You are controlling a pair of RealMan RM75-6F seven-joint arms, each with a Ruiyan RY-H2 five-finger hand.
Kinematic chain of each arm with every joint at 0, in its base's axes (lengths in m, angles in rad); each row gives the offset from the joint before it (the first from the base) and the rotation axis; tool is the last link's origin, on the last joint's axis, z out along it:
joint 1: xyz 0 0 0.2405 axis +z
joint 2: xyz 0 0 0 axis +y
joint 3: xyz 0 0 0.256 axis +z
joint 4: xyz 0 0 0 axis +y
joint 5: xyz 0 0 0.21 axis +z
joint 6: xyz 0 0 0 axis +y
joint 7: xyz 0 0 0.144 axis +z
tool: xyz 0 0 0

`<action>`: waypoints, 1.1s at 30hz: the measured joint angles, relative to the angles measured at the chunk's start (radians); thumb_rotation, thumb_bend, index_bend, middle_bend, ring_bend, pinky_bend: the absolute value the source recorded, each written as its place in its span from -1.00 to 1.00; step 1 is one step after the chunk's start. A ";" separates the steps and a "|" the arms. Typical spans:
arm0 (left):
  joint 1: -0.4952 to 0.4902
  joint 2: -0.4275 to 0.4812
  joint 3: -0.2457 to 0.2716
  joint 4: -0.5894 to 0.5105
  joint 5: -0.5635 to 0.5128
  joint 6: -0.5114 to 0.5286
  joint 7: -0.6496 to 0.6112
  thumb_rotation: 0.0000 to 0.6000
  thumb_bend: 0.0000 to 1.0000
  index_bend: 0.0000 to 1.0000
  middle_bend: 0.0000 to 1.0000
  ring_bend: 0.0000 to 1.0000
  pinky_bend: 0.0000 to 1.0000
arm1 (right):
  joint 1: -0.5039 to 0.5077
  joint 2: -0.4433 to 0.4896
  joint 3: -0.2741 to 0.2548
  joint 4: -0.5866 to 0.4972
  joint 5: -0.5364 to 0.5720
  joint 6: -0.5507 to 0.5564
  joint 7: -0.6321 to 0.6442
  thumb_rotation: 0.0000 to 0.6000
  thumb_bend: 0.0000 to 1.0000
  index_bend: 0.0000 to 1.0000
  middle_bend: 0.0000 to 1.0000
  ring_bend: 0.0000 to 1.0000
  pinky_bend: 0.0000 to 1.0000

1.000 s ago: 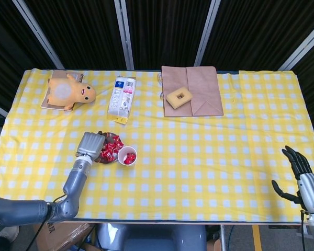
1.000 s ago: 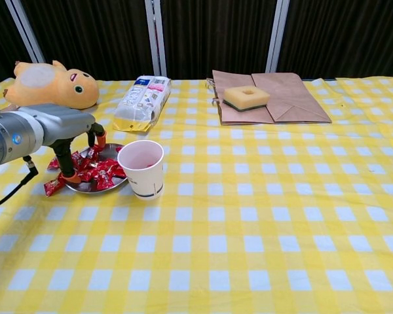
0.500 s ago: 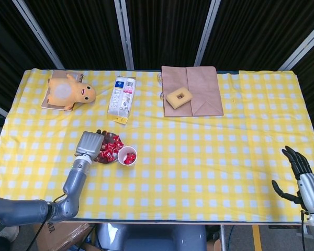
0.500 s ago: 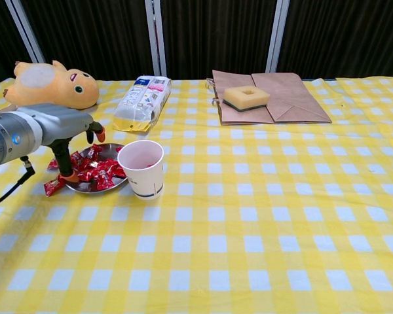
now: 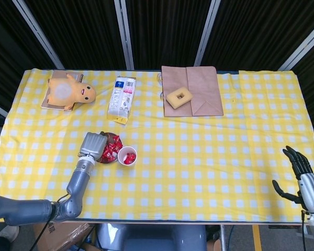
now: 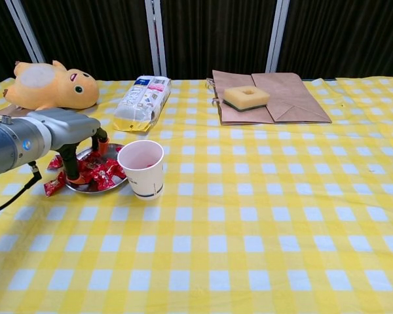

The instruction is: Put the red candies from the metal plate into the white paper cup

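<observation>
The metal plate [image 6: 86,189] [image 5: 114,136] holds a heap of red candies [image 6: 106,171] [image 5: 109,150]. Just to its right stands the white paper cup [image 6: 143,169] [image 5: 127,155], and the head view shows red candy [image 5: 129,160] inside it. My left hand [image 6: 71,136] [image 5: 93,145] hovers over the left half of the plate, palm down. Its fingers [image 6: 71,167] are apart and point down into the candies, and I see nothing gripped between them. Two candies lie on the cloth left of the plate. My right hand [image 5: 302,172] hangs open at the table's front right edge.
At the back are an orange plush toy [image 6: 51,85], a plastic snack bag [image 6: 141,101] and a brown paper bag [image 6: 281,98] with a square sponge [image 6: 246,97] on it. Yellow checked cloth [image 6: 249,216] covers the table.
My left hand has shifted slightly right, further over the plate, with its fingers still down among the candies. The right hand has not moved.
</observation>
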 measured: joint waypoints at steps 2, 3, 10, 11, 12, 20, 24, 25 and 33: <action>0.001 0.001 0.001 0.000 0.001 -0.001 0.000 1.00 -0.54 -0.38 -0.47 0.84 0.87 | 0.000 0.001 -0.001 -0.002 -0.001 0.000 -0.002 1.00 -0.15 -1.00 -1.00 -1.00 -1.00; 0.002 0.000 0.002 0.002 0.002 -0.003 0.000 1.00 -0.54 -0.38 -0.47 0.84 0.87 | 0.000 0.001 -0.001 -0.003 -0.001 0.001 -0.003 1.00 -0.15 -1.00 -1.00 -1.00 -1.00; 0.004 -0.010 0.006 0.009 0.008 -0.009 0.000 1.00 -0.54 -0.38 -0.47 0.84 0.87 | -0.001 0.003 -0.001 -0.006 0.001 -0.002 0.001 1.00 -0.15 -1.00 -1.00 -1.00 -1.00; 0.004 -0.011 0.006 0.010 0.009 -0.010 0.001 1.00 -0.54 -0.38 -0.47 0.84 0.87 | -0.001 0.003 -0.001 -0.006 0.002 -0.002 0.001 1.00 -0.15 -1.00 -1.00 -1.00 -1.00; 0.003 -0.013 0.005 0.011 0.010 -0.010 0.001 1.00 -0.54 -0.37 -0.47 0.84 0.87 | -0.001 0.003 -0.001 -0.007 0.001 -0.001 0.001 1.00 -0.15 -1.00 -1.00 -1.00 -1.00; 0.005 -0.022 0.006 0.023 0.029 -0.008 -0.002 1.00 -0.43 -0.20 -0.36 0.85 0.89 | -0.002 0.002 -0.001 -0.005 0.001 -0.001 0.001 1.00 -0.15 -1.00 -1.00 -1.00 -1.00; 0.007 -0.027 0.006 0.033 0.037 -0.007 -0.004 1.00 -0.37 -0.17 -0.31 0.84 0.89 | -0.002 0.003 -0.001 -0.007 0.001 -0.002 -0.001 1.00 -0.15 -1.00 -1.00 -1.00 -1.00; 0.008 -0.030 0.007 0.036 0.039 -0.006 -0.003 1.00 -0.35 -0.15 -0.29 0.84 0.89 | -0.002 0.003 -0.001 -0.007 0.001 -0.002 -0.001 1.00 -0.15 -1.00 -1.00 -1.00 -1.00; 0.017 -0.055 0.014 0.078 0.084 0.004 -0.012 1.00 -0.27 0.05 -0.02 0.85 0.91 | -0.002 0.001 -0.001 -0.006 0.001 -0.002 -0.004 1.00 -0.15 -1.00 -1.00 -1.00 -1.00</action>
